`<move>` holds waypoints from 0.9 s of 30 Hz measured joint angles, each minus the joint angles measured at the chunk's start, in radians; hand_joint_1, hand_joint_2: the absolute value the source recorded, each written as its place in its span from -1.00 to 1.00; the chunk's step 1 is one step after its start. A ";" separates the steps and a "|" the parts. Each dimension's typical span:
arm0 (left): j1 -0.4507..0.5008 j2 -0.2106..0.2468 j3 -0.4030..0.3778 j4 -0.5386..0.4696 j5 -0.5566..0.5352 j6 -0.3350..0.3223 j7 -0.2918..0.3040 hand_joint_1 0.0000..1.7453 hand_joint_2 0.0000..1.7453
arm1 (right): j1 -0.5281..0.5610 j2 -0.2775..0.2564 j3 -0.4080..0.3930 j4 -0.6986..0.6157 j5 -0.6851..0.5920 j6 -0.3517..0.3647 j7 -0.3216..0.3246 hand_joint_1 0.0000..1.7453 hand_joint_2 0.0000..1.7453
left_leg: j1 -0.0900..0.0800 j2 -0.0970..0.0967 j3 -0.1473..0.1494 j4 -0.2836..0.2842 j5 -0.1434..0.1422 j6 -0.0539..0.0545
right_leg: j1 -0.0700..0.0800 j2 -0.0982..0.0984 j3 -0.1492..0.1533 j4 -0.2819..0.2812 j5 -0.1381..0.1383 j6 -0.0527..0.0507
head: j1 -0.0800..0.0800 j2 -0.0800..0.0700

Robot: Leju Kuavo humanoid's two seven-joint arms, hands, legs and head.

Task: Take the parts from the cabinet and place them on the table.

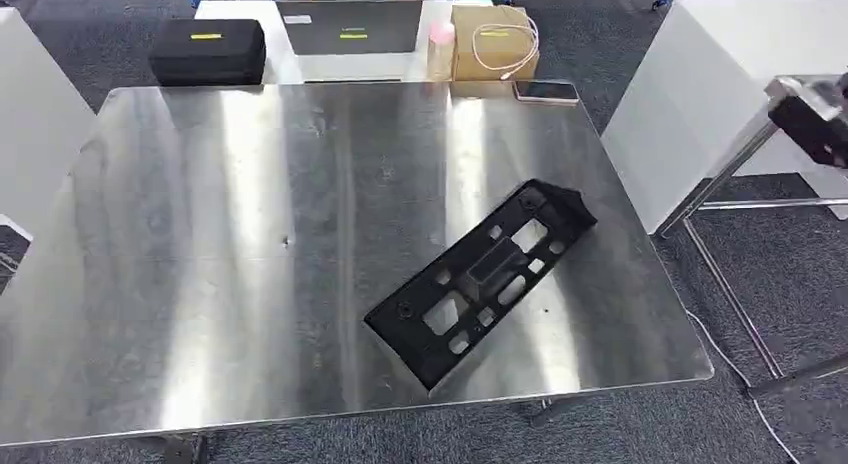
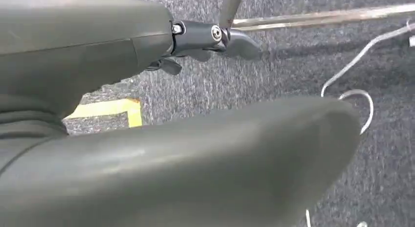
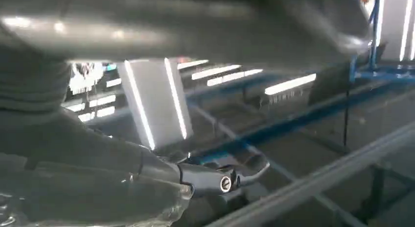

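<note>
One black plastic part with several cut-out openings lies on the single steel tabletop. Beyond its far edge there is one black case, one laptop, one cardboard box and one pink-capped bottle; one phone lies on the tabletop, at its far right corner.
</note>
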 joint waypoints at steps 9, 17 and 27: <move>0.004 -0.007 0.011 0.005 -0.015 -0.003 -0.003 -1.00 -1.00 | 0.519 0.099 -0.515 -0.374 0.281 0.022 -0.032 -1.00 -1.00 | -0.011 -0.012 -0.002 -0.002 0.001 -0.028 | 0.027 0.013 0.044 -0.026 0.019 0.008 | 0.010 0.000; 0.005 -0.004 0.014 0.005 -0.036 -0.005 -0.005 -1.00 -1.00 | 0.712 0.317 -0.719 -0.574 0.420 0.004 -0.043 -1.00 -1.00 | -0.011 0.012 -0.081 0.241 -0.182 -0.050 | 0.019 0.010 0.014 -0.027 0.032 -0.086 | 0.005 0.000; 0.002 -0.003 0.015 0.005 -0.046 -0.005 -0.006 -1.00 -1.00 | 0.798 0.564 -0.803 -0.668 0.488 -0.055 -0.087 -1.00 -1.00 | -0.028 0.012 0.118 0.002 -0.104 -0.024 | 0.039 0.014 -0.013 -0.030 0.073 -0.059 | 0.005 0.000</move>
